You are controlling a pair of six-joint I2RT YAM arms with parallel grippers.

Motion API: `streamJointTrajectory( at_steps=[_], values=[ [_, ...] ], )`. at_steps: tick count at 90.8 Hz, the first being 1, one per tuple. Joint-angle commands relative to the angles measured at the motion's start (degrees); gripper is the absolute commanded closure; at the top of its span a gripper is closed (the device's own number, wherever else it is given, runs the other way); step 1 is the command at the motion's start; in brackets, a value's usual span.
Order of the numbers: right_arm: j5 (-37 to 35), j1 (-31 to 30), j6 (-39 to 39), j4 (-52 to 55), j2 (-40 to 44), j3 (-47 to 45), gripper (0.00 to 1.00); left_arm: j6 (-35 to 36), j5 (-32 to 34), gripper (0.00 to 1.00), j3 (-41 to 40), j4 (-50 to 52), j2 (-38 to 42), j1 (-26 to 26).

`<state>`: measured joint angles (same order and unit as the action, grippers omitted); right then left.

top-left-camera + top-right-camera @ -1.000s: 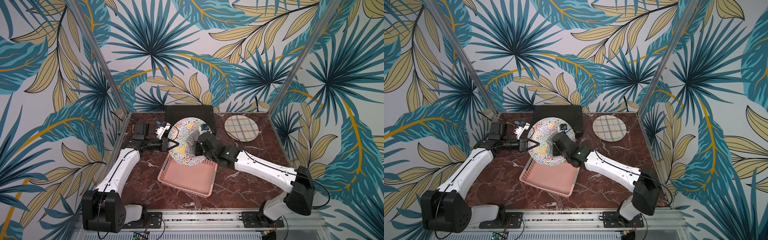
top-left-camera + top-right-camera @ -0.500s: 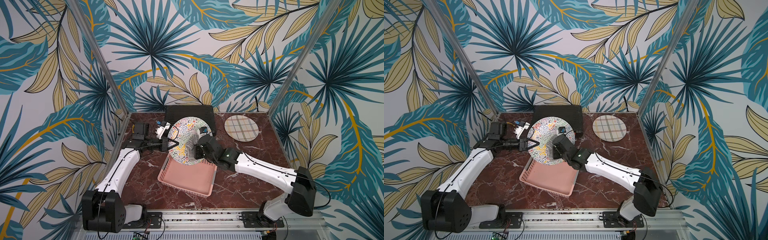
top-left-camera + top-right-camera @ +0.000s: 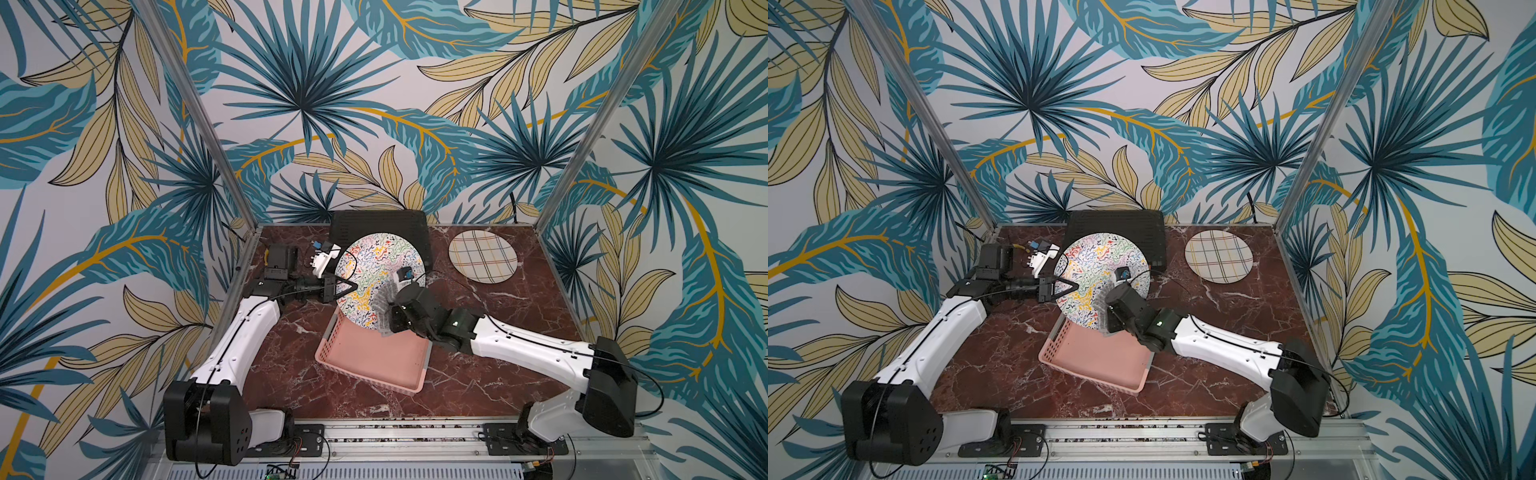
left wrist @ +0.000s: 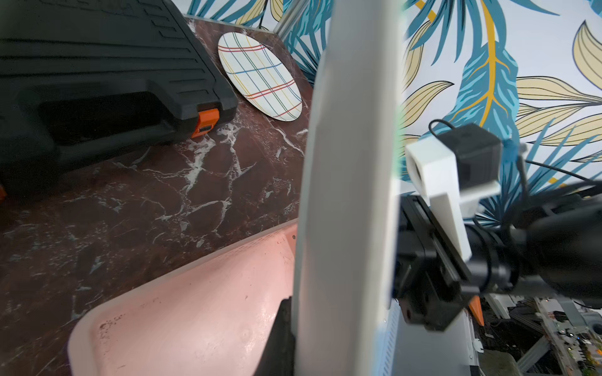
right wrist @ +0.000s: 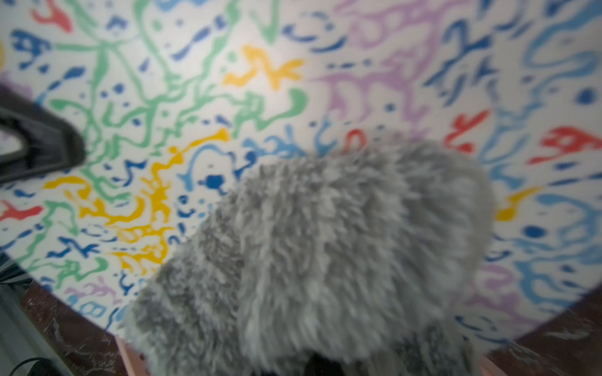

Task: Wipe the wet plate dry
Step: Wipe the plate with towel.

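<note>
A white plate [image 3: 376,278] [image 3: 1100,276] with coloured squiggles stands on edge above the pink basket. My left gripper [image 3: 352,286] [image 3: 1074,287] is shut on its left rim. The left wrist view shows the plate [image 4: 348,195] edge-on, with one black finger [image 4: 280,335] against it. My right gripper [image 3: 390,308] [image 3: 1109,309] is shut on a grey fluffy cloth [image 3: 384,297] [image 3: 1103,305]. The cloth is pressed to the lower right of the plate's face. In the right wrist view the cloth [image 5: 325,260] hides the jaws and covers much of the plate [image 5: 195,97].
The pink basket [image 3: 374,361] [image 3: 1092,368] [image 4: 179,309] sits mid-table under the plate. A black case [image 3: 378,224] [image 4: 97,65] lies behind it at the back wall. A plaid plate [image 3: 484,257] [image 4: 260,75] lies flat at the back right. Walls close in on both sides.
My right gripper has slid the cloth down the plate's face toward the front and slightly left. The left gripper and the plate have stayed put.
</note>
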<state>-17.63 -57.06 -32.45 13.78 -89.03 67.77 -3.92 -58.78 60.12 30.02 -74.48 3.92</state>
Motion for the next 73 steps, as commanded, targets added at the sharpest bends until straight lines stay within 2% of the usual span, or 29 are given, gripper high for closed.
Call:
streamJointTrajectory(
  at_steps=[1,16,27,37,54,73],
  values=[
    [3.45,-2.20,2.69,-3.23,-5.51,6.07,1.00,-0.07,-9.33,1.00,1.12,-2.62,2.13,0.69],
    [5.99,-4.32,3.67,-0.27,-12.47,16.52,1.00,0.03,-9.08,1.00,0.81,-2.69,2.32,0.69],
    [6.24,-4.44,2.21,0.61,-13.76,16.85,1.00,0.20,-8.98,1.00,0.80,-2.59,2.32,0.67],
    [3.44,-4.34,0.89,1.29,-12.45,12.89,1.00,0.08,-8.91,1.00,0.66,-2.78,2.33,0.61],
    [-0.15,-2.30,-2.85,0.62,-5.31,-0.87,1.00,-0.29,-9.36,1.00,1.12,-2.68,2.29,0.56],
    [-2.55,6.30,-8.52,0.87,6.28,-13.12,1.00,-0.08,-9.80,1.00,1.16,-2.39,3.09,0.58]
  ],
)
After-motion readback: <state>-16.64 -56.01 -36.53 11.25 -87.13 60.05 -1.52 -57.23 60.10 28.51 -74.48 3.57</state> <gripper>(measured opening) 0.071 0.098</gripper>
